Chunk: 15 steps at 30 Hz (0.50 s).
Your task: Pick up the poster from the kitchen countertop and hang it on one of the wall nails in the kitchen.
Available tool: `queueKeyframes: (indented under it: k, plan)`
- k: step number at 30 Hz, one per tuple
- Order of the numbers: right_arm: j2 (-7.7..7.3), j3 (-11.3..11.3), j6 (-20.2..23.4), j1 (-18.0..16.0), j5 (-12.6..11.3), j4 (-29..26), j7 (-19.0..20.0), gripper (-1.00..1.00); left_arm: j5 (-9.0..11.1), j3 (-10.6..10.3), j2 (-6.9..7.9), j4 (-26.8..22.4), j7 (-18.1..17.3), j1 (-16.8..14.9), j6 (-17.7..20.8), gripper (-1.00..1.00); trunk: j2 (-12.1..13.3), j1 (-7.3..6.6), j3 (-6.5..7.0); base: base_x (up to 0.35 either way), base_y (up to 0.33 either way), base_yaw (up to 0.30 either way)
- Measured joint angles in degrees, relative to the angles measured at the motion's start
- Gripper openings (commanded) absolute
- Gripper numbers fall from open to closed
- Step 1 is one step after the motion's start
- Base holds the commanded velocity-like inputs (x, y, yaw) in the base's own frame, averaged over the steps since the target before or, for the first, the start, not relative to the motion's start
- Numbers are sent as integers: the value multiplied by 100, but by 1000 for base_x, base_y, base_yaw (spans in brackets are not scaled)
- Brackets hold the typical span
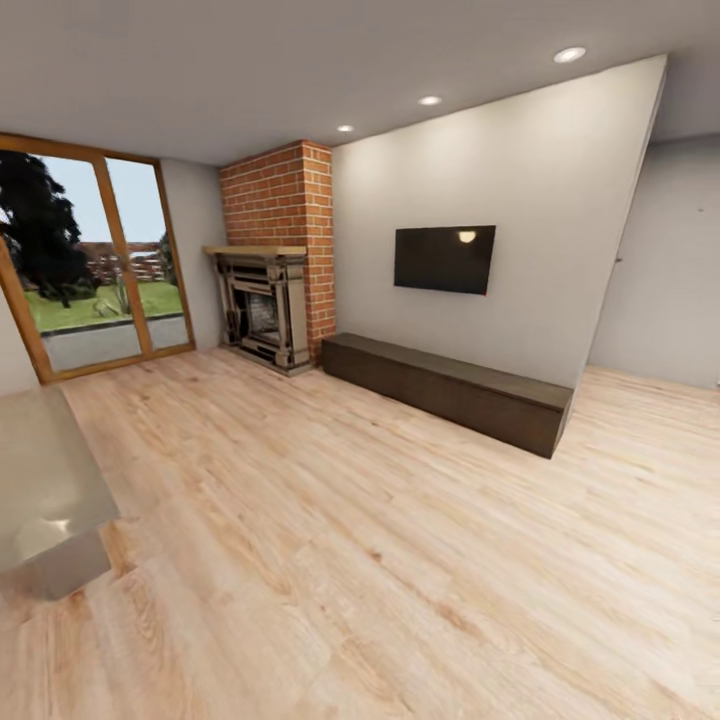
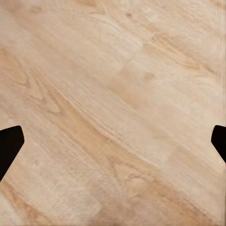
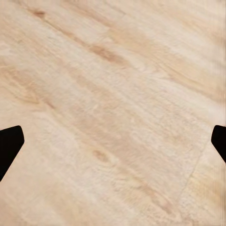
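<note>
Poster job: rigid, light frame I'd guess, take by edge. Both grippers [image 2: 113, 141] [image 3: 113, 141] spread, empty, wood floor [image 1: 400, 560] beneath fingertips.

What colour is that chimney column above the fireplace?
Red-orange brick with pale mortar lines, clearest in the head view.

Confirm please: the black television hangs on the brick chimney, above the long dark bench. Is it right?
Not quite. The black television hangs on the plain light wall beside the brick chimney, not on it. It is above the long dark bench, as the head view shows.
</note>
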Motion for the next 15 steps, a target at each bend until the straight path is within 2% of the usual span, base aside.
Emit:
queueKeyframes:
  k: [15]
  plan:
    - [-7, 1, -8, 0, 0, 1, 0, 100, 8, 1, 0, -1, 0, 3, -3, 100, 0, 0, 33, 326, -25, -299]
